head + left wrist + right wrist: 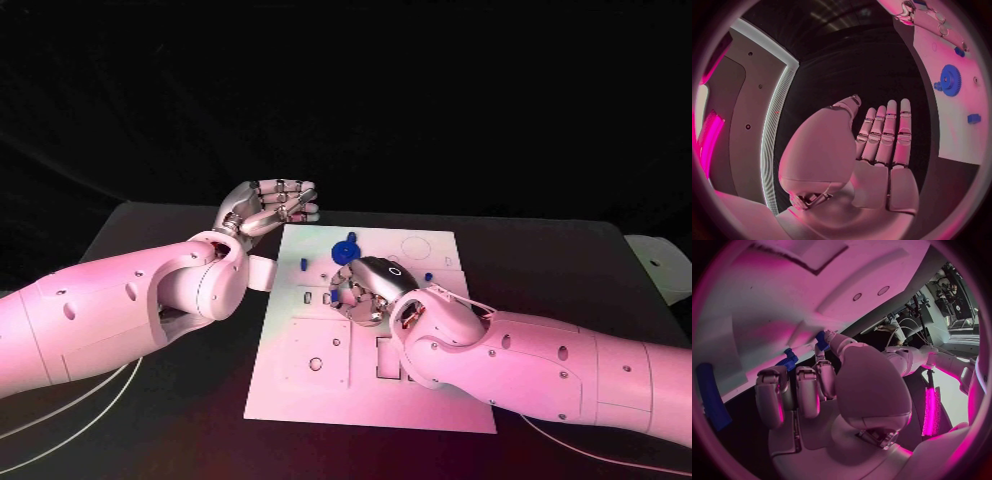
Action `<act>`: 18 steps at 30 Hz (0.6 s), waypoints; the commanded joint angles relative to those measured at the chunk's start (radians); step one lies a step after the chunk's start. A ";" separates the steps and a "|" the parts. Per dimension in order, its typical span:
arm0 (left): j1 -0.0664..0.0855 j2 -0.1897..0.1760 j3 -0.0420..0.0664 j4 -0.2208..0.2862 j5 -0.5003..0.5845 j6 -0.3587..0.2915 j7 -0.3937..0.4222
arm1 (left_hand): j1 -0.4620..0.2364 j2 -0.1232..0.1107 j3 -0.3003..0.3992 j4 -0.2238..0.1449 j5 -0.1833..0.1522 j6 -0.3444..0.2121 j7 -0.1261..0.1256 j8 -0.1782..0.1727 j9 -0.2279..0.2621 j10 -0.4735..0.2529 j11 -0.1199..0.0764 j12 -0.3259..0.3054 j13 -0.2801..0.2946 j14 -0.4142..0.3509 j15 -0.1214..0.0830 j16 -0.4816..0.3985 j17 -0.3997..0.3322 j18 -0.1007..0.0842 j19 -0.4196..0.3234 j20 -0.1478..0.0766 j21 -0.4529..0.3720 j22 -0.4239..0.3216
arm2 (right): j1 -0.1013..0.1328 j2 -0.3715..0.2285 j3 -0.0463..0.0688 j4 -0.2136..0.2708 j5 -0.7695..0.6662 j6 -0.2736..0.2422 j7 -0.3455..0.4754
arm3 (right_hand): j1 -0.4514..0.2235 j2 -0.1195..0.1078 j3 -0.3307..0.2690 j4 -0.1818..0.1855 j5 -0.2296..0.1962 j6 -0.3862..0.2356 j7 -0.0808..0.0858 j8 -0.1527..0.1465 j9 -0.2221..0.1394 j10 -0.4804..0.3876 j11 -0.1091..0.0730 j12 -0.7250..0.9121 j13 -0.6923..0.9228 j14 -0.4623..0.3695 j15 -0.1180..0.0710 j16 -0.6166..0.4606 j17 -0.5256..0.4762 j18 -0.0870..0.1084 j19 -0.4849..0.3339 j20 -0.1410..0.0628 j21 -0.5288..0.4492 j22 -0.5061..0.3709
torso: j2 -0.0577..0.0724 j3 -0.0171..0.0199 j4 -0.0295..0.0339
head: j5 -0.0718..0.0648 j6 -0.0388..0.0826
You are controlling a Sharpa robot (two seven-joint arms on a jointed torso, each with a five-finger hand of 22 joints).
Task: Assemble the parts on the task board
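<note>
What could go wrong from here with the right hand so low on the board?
1. The right hand is curled over the board among small blue parts; a finger may knock one away.
2. The blue gear stands just beyond that hand and could be bumped.
3. The left hand, open off the board's far corner, cannot steady anything.

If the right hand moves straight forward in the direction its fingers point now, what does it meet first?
Most likely the task board itself: the right hand hangs low over it, fingers pinching a small blue part between their tips. Depth is unclear.

Dim magenta light, dark surroundings, wrist views strongly fisheye-bent.
</note>
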State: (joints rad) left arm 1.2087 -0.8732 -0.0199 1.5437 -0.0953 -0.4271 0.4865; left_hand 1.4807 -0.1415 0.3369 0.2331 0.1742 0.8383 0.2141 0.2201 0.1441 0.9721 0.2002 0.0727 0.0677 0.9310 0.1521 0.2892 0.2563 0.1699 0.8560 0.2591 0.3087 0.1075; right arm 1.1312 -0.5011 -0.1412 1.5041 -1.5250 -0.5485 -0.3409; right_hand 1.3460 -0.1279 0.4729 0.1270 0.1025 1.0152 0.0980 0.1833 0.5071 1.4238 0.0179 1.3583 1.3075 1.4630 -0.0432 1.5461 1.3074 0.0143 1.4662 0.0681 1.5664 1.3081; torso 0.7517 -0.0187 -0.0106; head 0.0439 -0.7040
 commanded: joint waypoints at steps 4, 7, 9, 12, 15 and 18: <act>0.001 -0.002 0.001 0.004 0.002 0.012 0.004 | 0.001 0.002 0.005 -0.001 -0.005 -0.001 0.036 -0.004 -0.001 0.003 -0.002 -0.004 0.002 -0.006 0.002 -0.005 0.001 0.013 0.002 0.004 -0.001 -0.001 | -0.003 0.003 -0.002 -0.007 -0.030 0.039 -0.016 | -0.010 0.000 -0.002 0.006 -0.002 -0.004 0.002 0.029 0.033 -0.006 0.004 -0.005 0.088 0.093 -0.001 -0.001 0.201 -0.014 0.105 -0.004 0.004 0.263 | 0.001 0.0001 0.0006 | -0.003 0.000; 0.001 -0.003 0.001 0.004 0.002 0.012 0.004 | 0.001 0.002 0.005 -0.001 -0.005 -0.001 0.036 -0.004 -0.001 0.003 -0.002 -0.004 0.002 -0.006 0.002 -0.005 0.001 0.013 0.002 0.004 -0.001 -0.001 | -0.003 0.003 -0.002 -0.008 -0.034 0.043 -0.020 | -0.014 -0.003 -0.002 0.007 -0.005 -0.009 0.004 0.027 0.033 -0.009 0.006 -0.009 0.085 0.093 0.000 -0.002 0.200 -0.014 0.105 -0.003 0.004 0.263 | 0.001 0.0003 0.0004 | -0.004 0.001; 0.001 -0.003 0.001 0.004 0.002 0.012 0.004 | 0.001 0.002 0.005 -0.001 -0.005 -0.001 0.036 -0.004 -0.001 0.003 -0.002 -0.004 0.002 -0.006 0.002 -0.005 0.001 0.013 0.002 0.004 -0.001 -0.001 | -0.003 0.003 -0.002 -0.009 -0.036 0.044 -0.022 | -0.015 -0.005 -0.002 0.007 -0.006 -0.011 0.006 0.027 0.032 -0.010 0.007 -0.010 0.085 0.093 0.001 -0.002 0.199 -0.014 0.105 -0.003 0.004 0.263 | 0.001 0.0005 0.0005 | -0.004 0.000; 0.001 -0.004 0.001 0.005 0.002 0.011 0.004 | 0.001 0.002 0.005 -0.001 -0.005 -0.001 0.036 -0.004 -0.001 0.003 -0.002 -0.004 0.002 -0.006 0.002 -0.005 0.001 0.013 0.002 0.004 -0.001 -0.001 | -0.003 0.002 -0.002 -0.008 -0.039 0.049 -0.025 | -0.022 -0.011 -0.003 0.010 -0.009 -0.019 0.010 0.024 0.031 -0.016 0.011 -0.018 0.079 0.093 0.004 -0.002 0.199 -0.014 0.105 -0.001 0.004 0.263 | 0.001 0.0009 0.0000 | -0.004 -0.001; 0.001 -0.006 0.001 0.005 0.002 0.010 0.005 | 0.001 0.002 0.005 -0.001 -0.005 -0.001 0.036 -0.004 -0.001 0.003 -0.002 -0.004 0.002 -0.006 0.002 -0.005 0.001 0.013 0.002 0.004 -0.001 -0.001 | -0.004 0.000 -0.002 -0.008 -0.041 0.053 -0.028 | -0.028 -0.017 -0.004 0.013 -0.010 -0.028 0.018 0.020 0.029 -0.026 0.017 -0.030 0.070 0.093 0.008 -0.003 0.198 -0.014 0.105 0.003 0.004 0.263 | 0.001 0.0009 -0.0003 | -0.004 -0.001; 0.001 -0.006 0.001 0.006 0.002 0.010 0.005 | 0.001 0.002 0.005 -0.001 -0.005 -0.001 0.036 -0.004 -0.001 0.003 -0.002 -0.004 0.002 -0.006 0.002 -0.005 0.001 0.013 0.002 0.004 -0.001 -0.001 | -0.004 0.000 -0.002 -0.006 -0.043 0.052 -0.029 | -0.032 -0.023 -0.003 0.015 -0.010 -0.041 0.026 0.014 0.026 -0.033 0.024 -0.038 0.064 0.092 0.014 -0.003 0.197 -0.014 0.105 0.007 0.004 0.263 | 0.001 0.0009 -0.0001 | -0.004 -0.001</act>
State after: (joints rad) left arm 1.2087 -0.8802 -0.0199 1.5463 -0.0950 -0.4271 0.4854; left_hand 1.4807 -0.1415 0.3368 0.2331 0.1742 0.8383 0.2141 0.2201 0.1441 0.9721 0.2003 0.0727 0.0677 0.9309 0.1520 0.2892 0.2562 0.1699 0.8560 0.2591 0.3087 0.1075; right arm 1.1316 -0.4996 -0.1401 1.5002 -1.5509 -0.5337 -0.3480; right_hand 1.3233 -0.1507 0.4704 0.1354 0.0962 0.9795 0.1241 0.2072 0.5376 1.3983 0.0434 1.3231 1.3074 1.4643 -0.0372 1.5460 1.3073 0.0143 1.4662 0.0681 1.5664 1.3079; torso 0.7530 -0.0178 -0.0105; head 0.0395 -0.7052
